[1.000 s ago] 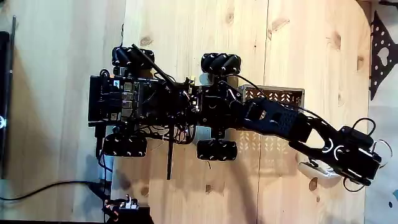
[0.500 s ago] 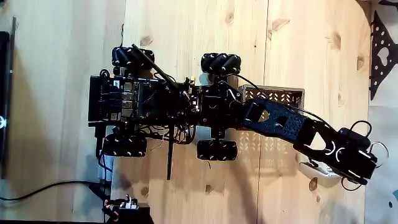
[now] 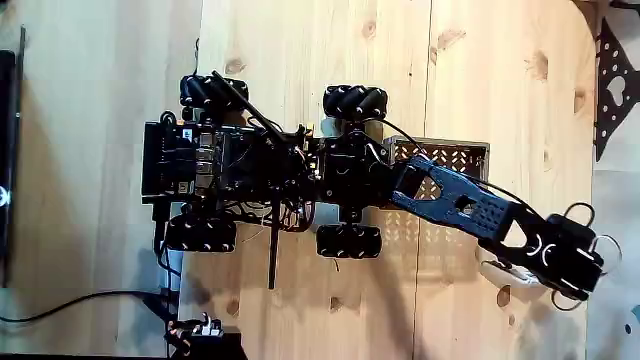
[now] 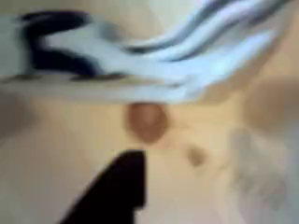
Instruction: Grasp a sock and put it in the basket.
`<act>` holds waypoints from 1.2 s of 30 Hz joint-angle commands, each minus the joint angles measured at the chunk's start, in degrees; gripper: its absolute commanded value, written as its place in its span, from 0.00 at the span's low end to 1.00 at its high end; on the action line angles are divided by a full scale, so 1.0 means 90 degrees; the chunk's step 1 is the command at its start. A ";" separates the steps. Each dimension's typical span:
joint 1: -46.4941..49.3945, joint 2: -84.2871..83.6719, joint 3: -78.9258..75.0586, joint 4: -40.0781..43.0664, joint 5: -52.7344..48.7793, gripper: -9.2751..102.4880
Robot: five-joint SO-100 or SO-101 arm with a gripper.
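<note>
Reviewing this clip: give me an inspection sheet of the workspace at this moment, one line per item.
Surface: pale wooden table with knots, boards running top to bottom in the fixed view.
Job's things: white sock on the table, partly hidden under the arm's end; grey lattice basket beside the wheeled base, the arm crossing over it.
Clutter: pale cloth with a black pattern at the right edge.
Grippers: gripper low over the sock; open or shut cannot be told, the wrist view being blurred.
Cables: black cable at lower left.
Surroundings: dark object at the left edge.
</note>
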 commanded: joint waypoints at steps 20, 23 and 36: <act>0.0449 -0.1689 -0.1484 0.0937 -0.0840 0.45; 0.0469 -0.1846 -0.1484 0.0752 -0.0879 0.44; 0.0596 -0.2773 -0.2334 0.0635 -0.1338 0.42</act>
